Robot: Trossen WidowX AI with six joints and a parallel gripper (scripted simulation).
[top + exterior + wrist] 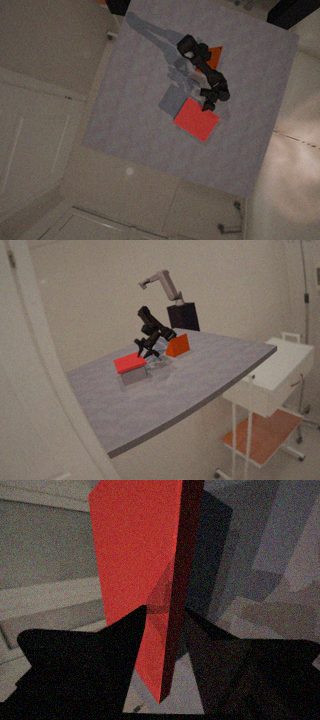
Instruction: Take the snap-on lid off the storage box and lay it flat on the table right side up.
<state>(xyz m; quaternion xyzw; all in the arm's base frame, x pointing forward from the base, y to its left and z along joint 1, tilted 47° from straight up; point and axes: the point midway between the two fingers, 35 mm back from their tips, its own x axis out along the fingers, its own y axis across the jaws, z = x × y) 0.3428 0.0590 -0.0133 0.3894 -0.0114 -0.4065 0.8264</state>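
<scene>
The red lid (pixel 196 122) (pixel 129 363) (pixel 132 545) sits flat on top of the grey storage box (pixel 134 376) (pixel 215 545), right side up. I see no gap between lid and box. My gripper (pixel 203 109) (pixel 141 357) (pixel 163 610) is shut on the lid's edge, on the side facing the arm. In the wrist view one fingertip lies on the lid's top face and the other is at the rim's underside, beside the box wall. The exact contact under the rim is hidden.
An orange wedge-shaped block (pixel 217 55) (pixel 180 345) stands on the table (pixel 139 124) (pixel 180 397) beside the arm's base. A pale robot arm (pixel 168 285) on a black pedestal (pixel 184 317) stands past the table's far edge. A white trolley (pixel 286 361) is beyond the right edge.
</scene>
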